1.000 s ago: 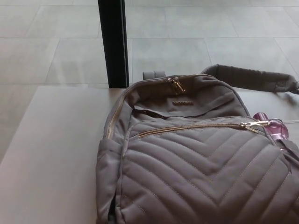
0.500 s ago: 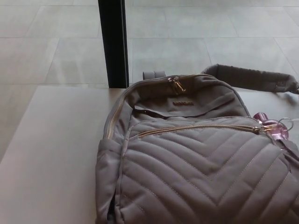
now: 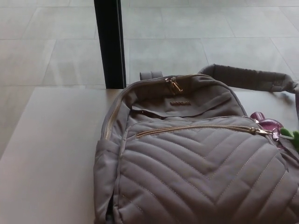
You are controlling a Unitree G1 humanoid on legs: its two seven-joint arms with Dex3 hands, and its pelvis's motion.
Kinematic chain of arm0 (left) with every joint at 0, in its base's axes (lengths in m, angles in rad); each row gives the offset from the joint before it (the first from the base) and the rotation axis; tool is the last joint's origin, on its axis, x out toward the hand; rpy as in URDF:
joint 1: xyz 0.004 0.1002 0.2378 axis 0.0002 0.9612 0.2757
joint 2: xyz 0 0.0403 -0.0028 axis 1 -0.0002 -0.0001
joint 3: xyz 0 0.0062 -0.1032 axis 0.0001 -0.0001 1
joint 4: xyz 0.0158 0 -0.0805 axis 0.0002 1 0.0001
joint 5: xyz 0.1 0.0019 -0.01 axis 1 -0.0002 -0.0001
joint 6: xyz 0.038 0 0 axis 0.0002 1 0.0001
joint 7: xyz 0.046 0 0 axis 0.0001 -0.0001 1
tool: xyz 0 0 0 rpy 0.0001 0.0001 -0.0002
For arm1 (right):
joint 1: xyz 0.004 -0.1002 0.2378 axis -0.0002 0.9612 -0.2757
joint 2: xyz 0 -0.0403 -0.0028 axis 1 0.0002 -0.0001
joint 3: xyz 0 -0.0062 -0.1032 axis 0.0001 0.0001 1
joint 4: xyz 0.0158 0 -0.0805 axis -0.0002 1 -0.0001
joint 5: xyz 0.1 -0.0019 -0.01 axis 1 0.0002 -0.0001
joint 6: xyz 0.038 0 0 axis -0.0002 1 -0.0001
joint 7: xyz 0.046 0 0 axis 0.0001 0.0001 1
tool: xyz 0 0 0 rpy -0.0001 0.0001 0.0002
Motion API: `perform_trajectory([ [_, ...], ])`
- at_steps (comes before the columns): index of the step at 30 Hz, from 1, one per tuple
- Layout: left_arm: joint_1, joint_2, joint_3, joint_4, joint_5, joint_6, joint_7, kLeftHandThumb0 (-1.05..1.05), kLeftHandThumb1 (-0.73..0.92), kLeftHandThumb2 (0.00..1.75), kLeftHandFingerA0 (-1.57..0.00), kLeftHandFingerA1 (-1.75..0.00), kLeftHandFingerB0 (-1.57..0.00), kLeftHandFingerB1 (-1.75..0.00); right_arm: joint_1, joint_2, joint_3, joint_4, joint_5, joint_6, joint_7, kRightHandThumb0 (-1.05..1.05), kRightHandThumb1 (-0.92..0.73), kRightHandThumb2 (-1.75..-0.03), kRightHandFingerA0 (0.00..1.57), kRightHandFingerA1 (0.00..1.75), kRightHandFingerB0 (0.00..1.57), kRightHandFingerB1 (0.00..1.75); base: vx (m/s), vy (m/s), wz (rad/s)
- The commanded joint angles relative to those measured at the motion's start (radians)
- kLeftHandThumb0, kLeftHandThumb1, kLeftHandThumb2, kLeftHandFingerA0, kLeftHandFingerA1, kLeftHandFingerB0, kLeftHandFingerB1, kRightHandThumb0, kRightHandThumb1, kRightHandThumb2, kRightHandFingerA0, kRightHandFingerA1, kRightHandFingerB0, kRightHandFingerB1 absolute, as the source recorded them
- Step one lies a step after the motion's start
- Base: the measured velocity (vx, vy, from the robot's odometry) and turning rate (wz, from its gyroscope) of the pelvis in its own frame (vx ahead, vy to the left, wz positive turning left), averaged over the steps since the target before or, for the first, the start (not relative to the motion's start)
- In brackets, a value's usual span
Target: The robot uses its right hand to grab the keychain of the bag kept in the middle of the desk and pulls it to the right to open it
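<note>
Backpack [image 3: 196, 172] grey quilted chevron fabric | keychain [image 3: 268, 125] glossy purple | hands, fingers unseen

A pale desk [image 3: 51, 154] is seen in the foreground; behind it, 1 black upright post [image 3: 109, 44] is set against a grey tiled floor [image 3: 196, 28].

The bag [image 3: 196, 158] runs off the bottom edge.
</note>
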Motion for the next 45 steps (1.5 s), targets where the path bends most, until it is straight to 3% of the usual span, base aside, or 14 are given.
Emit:
perform_trajectory([
  [1, -0.005, 0.012, -0.002, 0.016, 0.000, 0.017, 0.000, -0.80, 0.92, 0.78, -0.46, -0.47, -0.36, -0.40, 0.054, 0.010, -0.039, -0.083, 0.053, 0.149, 0.140, -0.45, -0.66, -0.59, 1.05, 1.09, 0.30, 0.36, 0.00, 0.000, 0.00],
  [9, -0.005, -0.002, -0.003, 0.008, -0.002, 0.003, 0.017, -0.80, 0.92, 0.81, -0.52, -0.48, -0.38, -0.38, 0.249, 0.063, -0.275, 0.168, 0.148, 0.287, 0.068, -0.94, -0.66, -1.04, 0.93, 1.18, 0.03, 0.24, 0.00, 0.000, 0.00],
  [13, -0.011, -0.005, 0.014, 0.008, -0.021, 0.019, 0.011, -0.83, 0.92, 0.77, -0.49, -0.50, -0.38, -0.41, 0.286, 0.072, -0.247, 0.353, 0.128, 0.287, 0.015, -0.95, -0.86, -0.67, 0.84, 1.22, 0.00, 0.42, 0.00, 0.000, 0.00],
  [14, -0.013, -0.003, 0.015, 0.007, -0.022, 0.024, 0.004, -0.87, 0.82, 0.91, -0.46, -0.54, -0.33, -0.45, 0.293, 0.087, -0.240, 0.422, 0.141, 0.272, 0.002, -0.97, -0.72, -1.08, 0.93, 1.19, 0.03, 0.40, 0.00, 0.000, 0.00],
  [17, -0.026, 0.002, 0.014, 0.003, -0.020, 0.034, 0.003, -0.83, 0.92, 0.80, -0.48, -0.51, -0.34, -0.40, 0.293, 0.123, -0.228, 0.549, 0.175, 0.240, -0.024, -0.89, -0.86, -0.67, 0.75, 1.11, 0.07, 0.51, 0.00, 0.000, 0.00],
  [19, -0.029, -0.002, 0.012, 0.002, -0.015, 0.040, 0.017, -0.81, 0.92, 0.81, -0.47, -0.51, -0.33, -0.40, 0.303, 0.162, -0.244, 0.601, 0.217, 0.207, -0.032, -0.89, -0.69, -1.02, 0.84, 1.11, 0.06, 0.54, 0.00, 0.000, 0.00],
  [20, -0.025, -0.002, 0.011, 0.003, -0.014, 0.038, 0.016, -0.79, 0.92, 0.79, -0.49, -0.51, -0.34, -0.40, 0.292, 0.201, -0.271, 0.623, 0.272, 0.234, 0.019, -0.86, -0.83, -0.66, 0.77, 1.20, 0.11, 0.49, 0.00, 0.000, 0.00],
  [27, -0.007, 0.020, 0.000, 0.014, 0.008, 0.024, 0.043, -0.81, 0.92, 0.81, -0.49, -0.51, -0.33, -0.41, 0.307, 0.289, -0.322, 0.737, 0.406, 0.145, 0.167, -0.80, -0.80, -0.64, 0.83, 1.35, 0.10, 0.47, 0.00, 0.000, 0.00],
  [30, 0.000, 0.033, -0.030, 0.015, 0.045, 0.012, 0.081, -0.81, 0.92, 0.79, -0.51, -0.47, -0.32, -0.39, 0.306, 0.316, -0.386, 0.753, 0.515, 0.132, 0.300, -0.75, -0.62, -0.95, 0.38, 0.70, 0.04, 0.48, 0.00, 0.000, 0.00],
  [35, 0.002, 0.037, -0.019, 0.019, 0.026, 0.025, 0.066, -0.78, 0.92, 0.76, -0.50, -0.45, -0.30, -0.37, 0.285, 0.347, -0.482, 0.756, 0.637, 0.134, 0.406, -0.71, -0.58, -0.94, 0.34, 0.67, 0.04, 0.52, 0.00, 0.000, 0.00],
  [36, 0.001, 0.035, -0.018, 0.019, 0.025, 0.028, 0.073, -0.77, 0.78, 1.11, -0.43, -0.56, -0.27, -0.50, 0.283, 0.352, -0.491, 0.753, 0.648, 0.133, 0.414, -0.69, -0.74, -0.62, 0.37, 0.64, 0.04, 0.52, 0.00, 0.000, 0.00],
  [37, -0.002, 0.033, -0.016, 0.019, 0.022, 0.032, 0.075, -0.75, 0.92, 0.73, -0.49, -0.44, -0.31, -0.36, 0.281, 0.354, -0.502, 0.746, 0.661, 0.141, 0.429, -0.68, -0.74, -0.62, 0.34, 0.64, 0.04, 0.52, 0.00, 0.000, 0.00],
  [43, 0.007, 0.041, -0.004, -0.005, 0.005, 0.029, 0.064, -0.76, 0.92, 0.69, -0.44, -0.48, -0.25, -0.36, 0.278, 0.369, -0.476, 0.742, 0.637, 0.135, 0.440, -0.71, -0.57, -0.92, 0.33, 0.68, 0.08, 0.54, 0.00, 0.000, 0.00],
  [45, 0.016, 0.033, -0.002, -0.012, -0.001, 0.025, 0.052, -0.75, 0.76, 1.10, -0.31, -0.55, -0.13, -0.45, 0.275, 0.356, -0.487, 0.751, 0.650, 0.137, 0.459, -0.65, -0.71, -0.61, 0.35, 0.72, 0.10, 0.51, 0.00, 0.000, 0.00],
])
